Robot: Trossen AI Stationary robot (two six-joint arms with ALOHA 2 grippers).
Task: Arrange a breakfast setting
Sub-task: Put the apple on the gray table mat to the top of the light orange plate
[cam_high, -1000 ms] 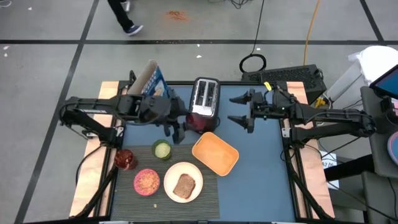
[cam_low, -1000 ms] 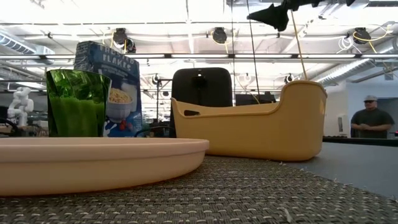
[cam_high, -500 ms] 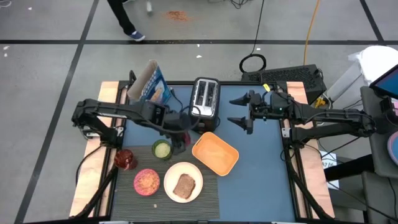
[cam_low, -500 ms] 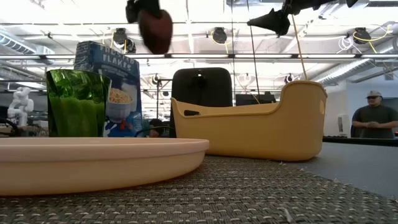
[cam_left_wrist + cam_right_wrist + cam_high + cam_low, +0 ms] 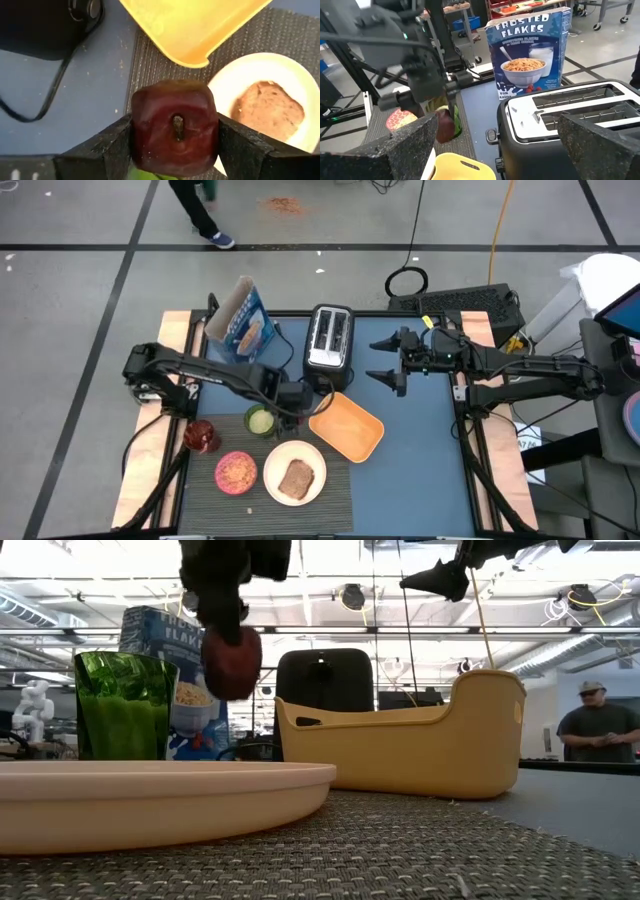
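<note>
Apple [image 5: 174, 128] clamped in left gripper [image 5: 174, 137], hanging just above small green cup [image 5: 260, 420], plate [image 5: 318, 469] side of it. Right gripper [image 5: 387, 359] spread empty, well beyond toaster [image 5: 328, 336] from cup.

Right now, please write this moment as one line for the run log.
left gripper: shut on dark red apple, above dark ribbed placemat | right gripper: open, waiting beside silver-black toaster | round white plate: toast slice on it

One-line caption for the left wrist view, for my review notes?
Left gripper holds a dark red apple above the placemat, beside the toast on its plate.
</note>
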